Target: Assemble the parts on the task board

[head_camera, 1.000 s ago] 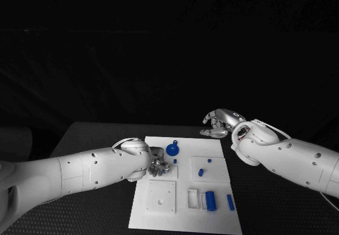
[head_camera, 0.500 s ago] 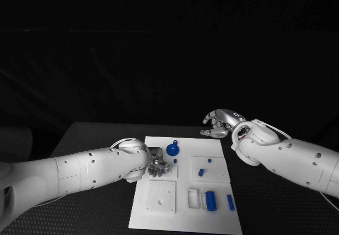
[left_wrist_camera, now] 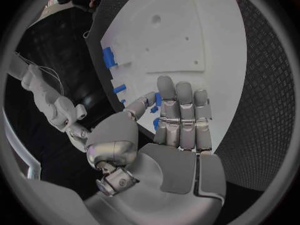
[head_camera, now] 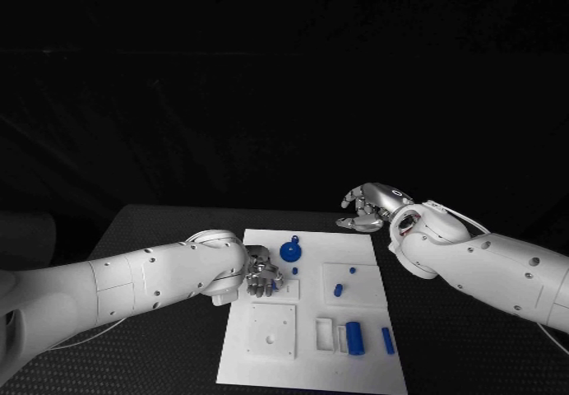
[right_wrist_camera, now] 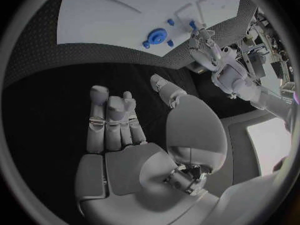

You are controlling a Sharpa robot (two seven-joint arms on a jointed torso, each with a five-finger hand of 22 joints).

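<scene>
Left fingers (left_wrist_camera: 181, 105) pinch blue part (left_wrist_camera: 156, 101) | wrist shows it | right hand (head_camera: 370, 204) empty, fingers curled

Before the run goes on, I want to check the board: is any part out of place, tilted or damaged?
Nothing stands out. The task board lies flat on the table, and the blue parts rest on it, including the round blue part and the blue cylinder. The left hand is at a small blue part.

White task board (head_camera: 311, 346) flat mid-table; blue parts (head_camera: 353, 337) on it.
</scene>
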